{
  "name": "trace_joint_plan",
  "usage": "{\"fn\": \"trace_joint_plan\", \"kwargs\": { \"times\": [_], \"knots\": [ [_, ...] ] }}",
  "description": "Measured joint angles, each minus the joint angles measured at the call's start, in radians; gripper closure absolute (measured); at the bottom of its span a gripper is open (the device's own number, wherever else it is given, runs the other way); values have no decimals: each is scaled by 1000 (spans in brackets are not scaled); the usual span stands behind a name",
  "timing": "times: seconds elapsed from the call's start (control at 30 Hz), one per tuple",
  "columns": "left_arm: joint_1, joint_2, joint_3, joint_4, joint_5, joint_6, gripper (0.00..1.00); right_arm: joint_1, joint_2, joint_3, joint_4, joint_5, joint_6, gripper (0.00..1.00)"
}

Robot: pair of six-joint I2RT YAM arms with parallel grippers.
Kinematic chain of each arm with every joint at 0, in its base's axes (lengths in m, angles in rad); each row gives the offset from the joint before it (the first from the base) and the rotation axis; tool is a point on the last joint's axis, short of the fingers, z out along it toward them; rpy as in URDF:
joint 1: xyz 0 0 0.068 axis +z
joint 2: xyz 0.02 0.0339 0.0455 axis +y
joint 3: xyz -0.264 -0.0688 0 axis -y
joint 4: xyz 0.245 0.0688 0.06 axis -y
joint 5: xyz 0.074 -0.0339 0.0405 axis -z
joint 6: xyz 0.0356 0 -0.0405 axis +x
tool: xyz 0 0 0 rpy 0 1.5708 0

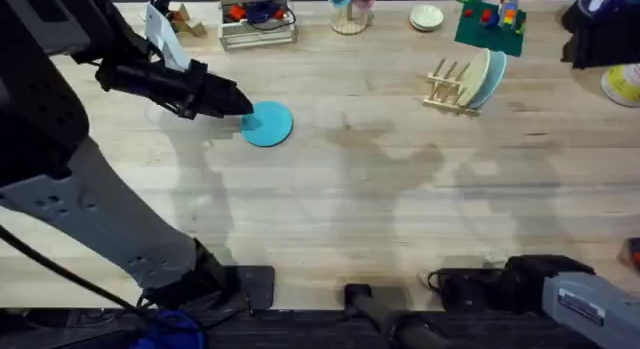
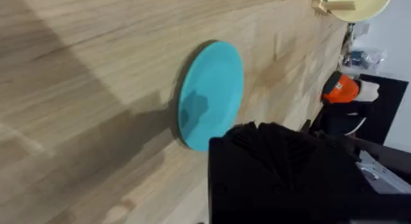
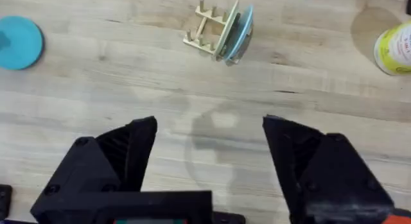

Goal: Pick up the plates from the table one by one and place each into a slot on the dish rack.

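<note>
Left gripper [image 1: 243,105] beside turquoise plate [image 1: 268,124]

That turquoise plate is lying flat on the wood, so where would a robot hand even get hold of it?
Probably at the rim. The turquoise plate lies flat on the table, so only its thin edge offers a pinch. The left gripper sits at the plate's far-left edge, a sensible side: one finger could slip under the rim there, one over. Its flat top gives nothing to grasp.

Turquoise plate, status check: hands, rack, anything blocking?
Left hand at the turquoise plate, plate flat on the table, not gripped. Right hand open, parked low. Dish rack holds cream plate and pale blue plate. Path clear.
</note>
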Motion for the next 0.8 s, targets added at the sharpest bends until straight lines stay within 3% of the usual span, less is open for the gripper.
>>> {"fn": "trace_joint_plan", "kwargs": {
  "times": [0.37,0.8],
  "knots": [
    [2,157,0,103,12,-36,960,0,0,0,0,0,0,8],
    [3,166,0,123,24,-96,960,0,0,0,0,0,0,7]
  ]
}}
